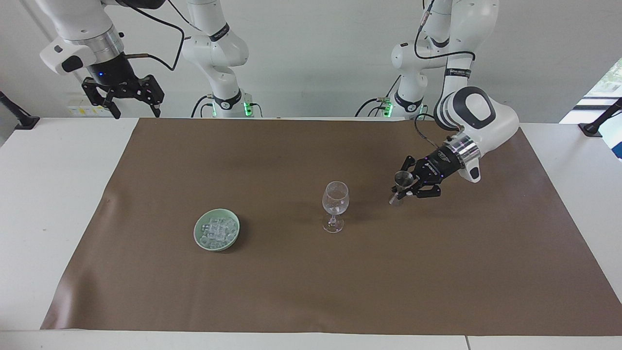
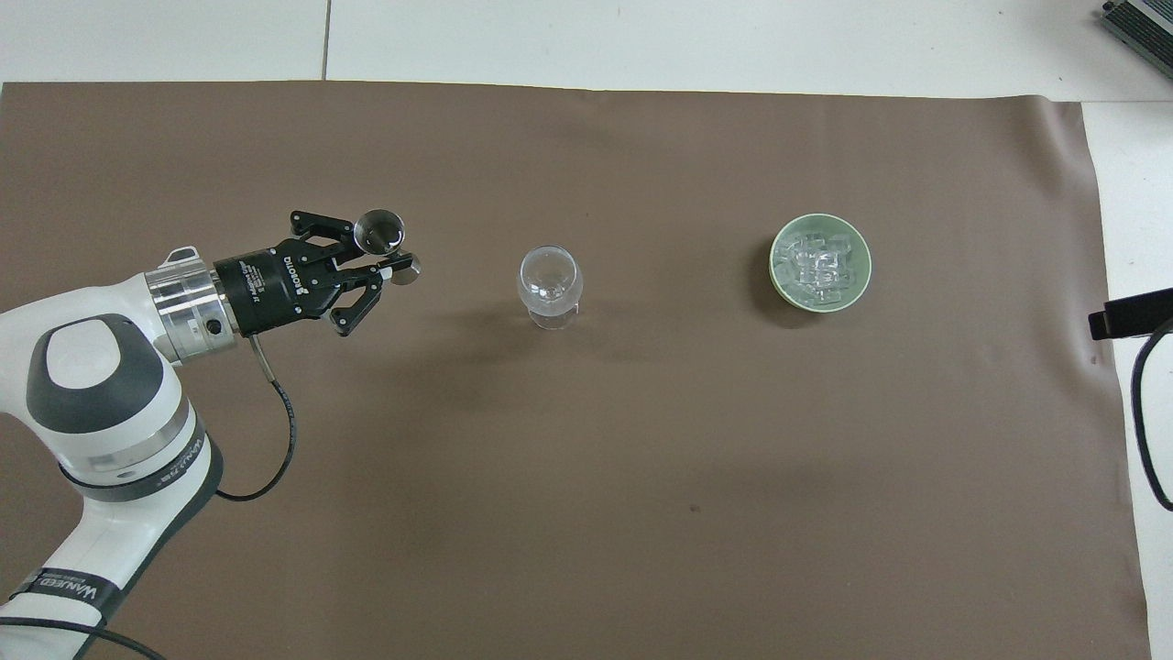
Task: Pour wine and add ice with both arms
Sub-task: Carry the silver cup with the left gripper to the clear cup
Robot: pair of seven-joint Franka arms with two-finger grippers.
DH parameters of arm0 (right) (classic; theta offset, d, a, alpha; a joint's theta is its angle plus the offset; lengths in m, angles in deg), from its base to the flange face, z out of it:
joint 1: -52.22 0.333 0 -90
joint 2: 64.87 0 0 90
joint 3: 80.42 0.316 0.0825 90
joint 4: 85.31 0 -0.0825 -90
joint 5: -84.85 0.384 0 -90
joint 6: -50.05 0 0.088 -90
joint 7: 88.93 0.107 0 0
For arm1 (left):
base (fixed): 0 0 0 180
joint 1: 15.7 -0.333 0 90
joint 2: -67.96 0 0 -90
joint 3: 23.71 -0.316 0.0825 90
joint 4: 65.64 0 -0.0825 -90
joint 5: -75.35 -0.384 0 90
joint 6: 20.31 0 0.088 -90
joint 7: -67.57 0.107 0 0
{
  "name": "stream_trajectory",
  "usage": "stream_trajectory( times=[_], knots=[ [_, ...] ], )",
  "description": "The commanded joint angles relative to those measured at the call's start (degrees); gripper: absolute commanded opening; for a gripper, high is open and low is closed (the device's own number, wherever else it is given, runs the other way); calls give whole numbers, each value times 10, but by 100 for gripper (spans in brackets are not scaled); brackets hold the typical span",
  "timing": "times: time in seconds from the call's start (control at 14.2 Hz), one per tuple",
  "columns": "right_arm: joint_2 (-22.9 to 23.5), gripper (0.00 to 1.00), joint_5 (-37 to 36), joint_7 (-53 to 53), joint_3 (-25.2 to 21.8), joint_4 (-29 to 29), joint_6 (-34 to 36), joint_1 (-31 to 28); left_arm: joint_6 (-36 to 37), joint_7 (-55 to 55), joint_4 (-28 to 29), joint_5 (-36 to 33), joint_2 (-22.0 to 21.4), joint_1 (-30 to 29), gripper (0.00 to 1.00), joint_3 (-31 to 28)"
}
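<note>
While the left gripper (image 1: 405, 187) hangs over the brown mat (image 1: 311, 272) clamped on a small shiny metal jigger (image 2: 379, 231), glassy ice (image 1: 217, 231) fills the pale green dish (image 2: 858, 286) beside the clear stemmed glass (image 1: 335, 204); only the facing view shows the right gripper (image 1: 130, 103), raised and spread wide, empty.

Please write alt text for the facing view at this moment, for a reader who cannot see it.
The left gripper, shut on a small metal measuring cup, hangs above the brown mat beside an upright stemmed glass. A pale green dish of ice sits toward the right arm's end. The right gripper waits, open, high above the table's edge.
</note>
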Motion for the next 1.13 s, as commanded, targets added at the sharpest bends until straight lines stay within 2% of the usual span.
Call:
stream_trajectory(
  times=[0.0, 0.35, 0.85, 1.06],
  knots=[
    [-7, 100, 2, 7, 0, -3, -2, 0, -43, -25, 21, -7, -26, 3, 0, 31],
    [-7, 100, 1, 7, 0, -3, -2, 0, -96, -31, 24, -7, -30, 3, 0, 79],
    [-7, 100, 1, 7, 1, -3, -2, 0, -145, -28, 23, -7, -26, 7, 0, 109],
    [-7, 100, 1, 7, 0, -3, -2, 0, -189, -27, 17, -7, -20, 7, 0, 131]
  ],
)
